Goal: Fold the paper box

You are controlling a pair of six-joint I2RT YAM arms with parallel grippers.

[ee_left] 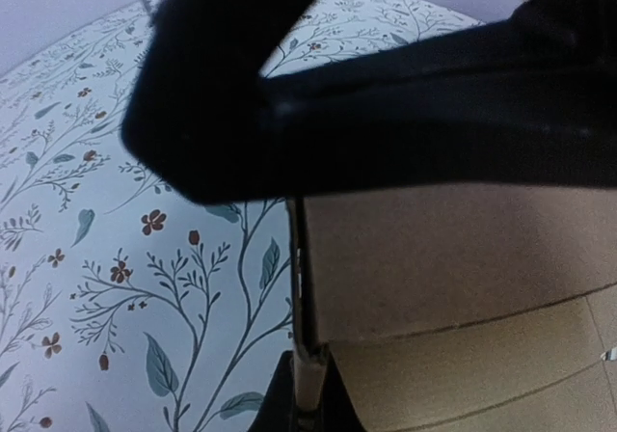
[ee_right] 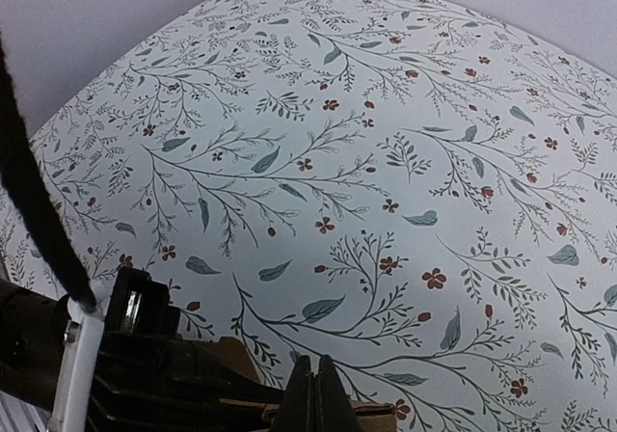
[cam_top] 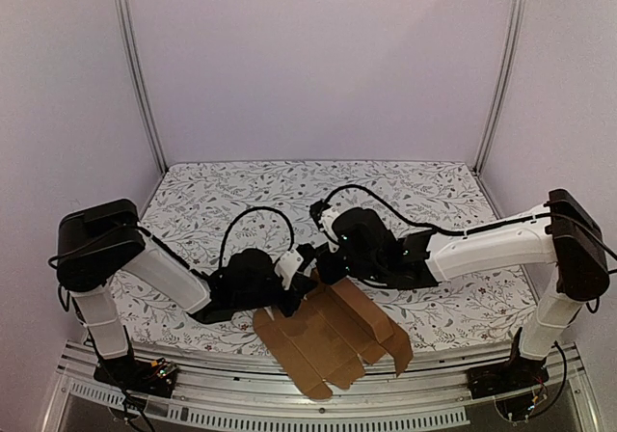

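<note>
The paper box [cam_top: 333,340] is a partly folded brown die-cut sheet lying at the table's near edge, with creased panels and tabs. My left gripper [cam_top: 294,297] is at the sheet's upper left corner. In the left wrist view that gripper [ee_left: 308,393] is shut on the edge of a raised cardboard panel [ee_left: 453,278]. My right gripper [cam_top: 323,270] hangs just above the same corner, close to the left one. In the right wrist view its tips [ee_right: 316,393] are pressed together with nothing showing between them. A bit of cardboard [ee_right: 376,418] lies right behind them.
The floral tablecloth [cam_top: 289,186] covers the table behind the arms. The right arm's dark body [ee_left: 386,114] crosses the top of the left wrist view. The left arm's black and white parts [ee_right: 116,374] and a black cable [ee_right: 29,210] fill the right wrist view's lower left.
</note>
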